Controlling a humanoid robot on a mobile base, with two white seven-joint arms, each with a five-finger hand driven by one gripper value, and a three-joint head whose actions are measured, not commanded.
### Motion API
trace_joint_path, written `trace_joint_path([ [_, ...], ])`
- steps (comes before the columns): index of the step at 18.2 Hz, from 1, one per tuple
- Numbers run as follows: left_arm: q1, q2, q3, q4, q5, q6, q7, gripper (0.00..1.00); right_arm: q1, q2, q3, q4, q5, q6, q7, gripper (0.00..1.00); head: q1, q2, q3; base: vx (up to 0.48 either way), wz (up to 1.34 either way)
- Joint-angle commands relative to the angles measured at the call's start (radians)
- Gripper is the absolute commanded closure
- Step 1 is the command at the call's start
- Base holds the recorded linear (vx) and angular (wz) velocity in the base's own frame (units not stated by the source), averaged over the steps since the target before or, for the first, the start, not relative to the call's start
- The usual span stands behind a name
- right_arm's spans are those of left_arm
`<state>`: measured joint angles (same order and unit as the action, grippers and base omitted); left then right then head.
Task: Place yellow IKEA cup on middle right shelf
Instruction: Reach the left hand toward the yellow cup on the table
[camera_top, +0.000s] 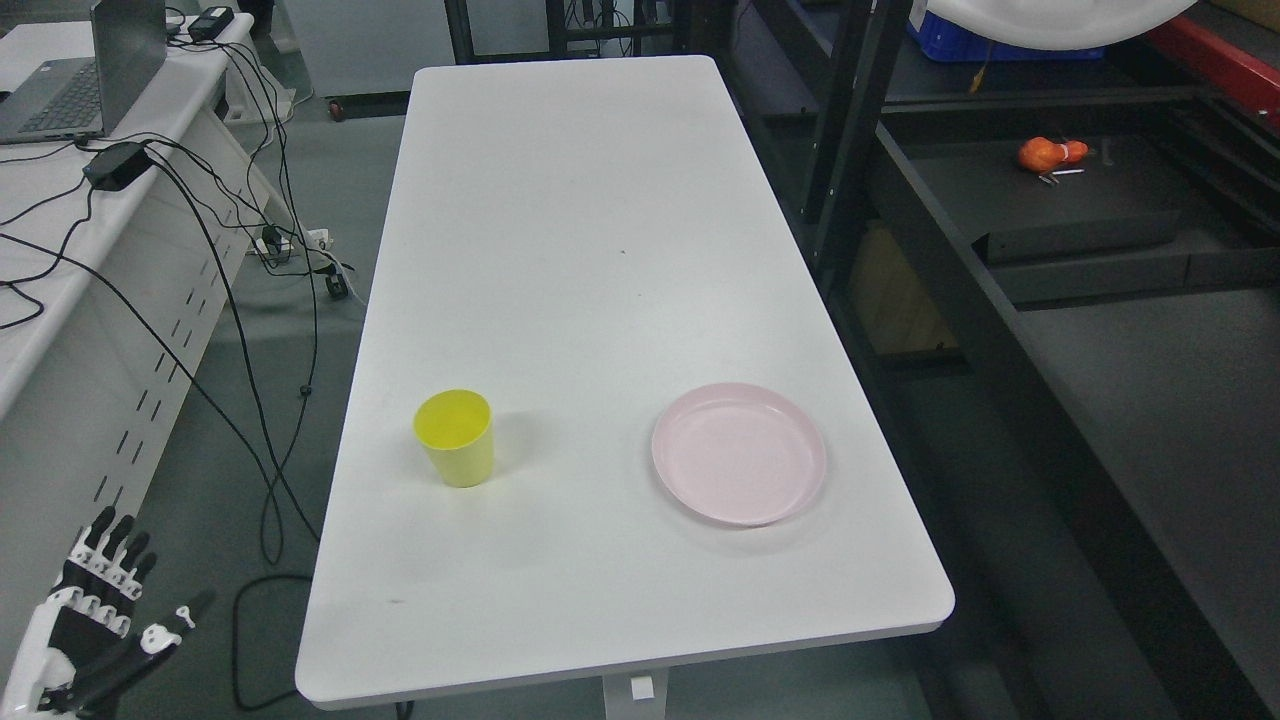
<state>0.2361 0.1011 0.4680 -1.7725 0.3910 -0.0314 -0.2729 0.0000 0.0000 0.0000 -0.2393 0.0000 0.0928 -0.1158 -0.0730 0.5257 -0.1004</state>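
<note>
Left hand (85, 620) hangs at the lower-left corner, fingers spread, holding nothing. Yellow cup (455, 438) stands upright on the white table (600, 200); pink plate (738, 454) lies well apart.

pink plate (738, 455), white table (580, 220), laptop (70, 80)

Left robot hand (95, 620) cut by lower-left edge; laptop (85, 70) cropped at top-left; orange item (1050, 154) on shelf (1060, 200) unidentifiable.

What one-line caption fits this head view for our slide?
Yellow cup stands upright left of empty pink plate on white table; left hand open, off-table.
</note>
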Motion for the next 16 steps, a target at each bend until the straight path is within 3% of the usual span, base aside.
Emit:
trace_joint_path([
  [1,-0.006,0.008,-0.029,0.001,0.0,0.004,0.001,0.01,0.014,-0.017,0.017,0.0,-0.025,0.001,-0.001,0.01,0.0,0.0,0.0,0.0,0.0],
  [9,-0.153,0.022,-0.057,0.108,0.0,0.002,-0.003,0.01,0.014,-0.017,0.017,0.0,-0.025,0.001,-0.001,0.01,0.0,0.0,0.0,0.0,0.0],
  [16,-0.213,-0.021,-0.305,0.122,0.006,0.01,-0.074,0.02,0.014,-0.017,0.017,0.0,-0.025,0.001,-0.001,0.01,0.0,0.0,0.0,0.0,0.0],
])
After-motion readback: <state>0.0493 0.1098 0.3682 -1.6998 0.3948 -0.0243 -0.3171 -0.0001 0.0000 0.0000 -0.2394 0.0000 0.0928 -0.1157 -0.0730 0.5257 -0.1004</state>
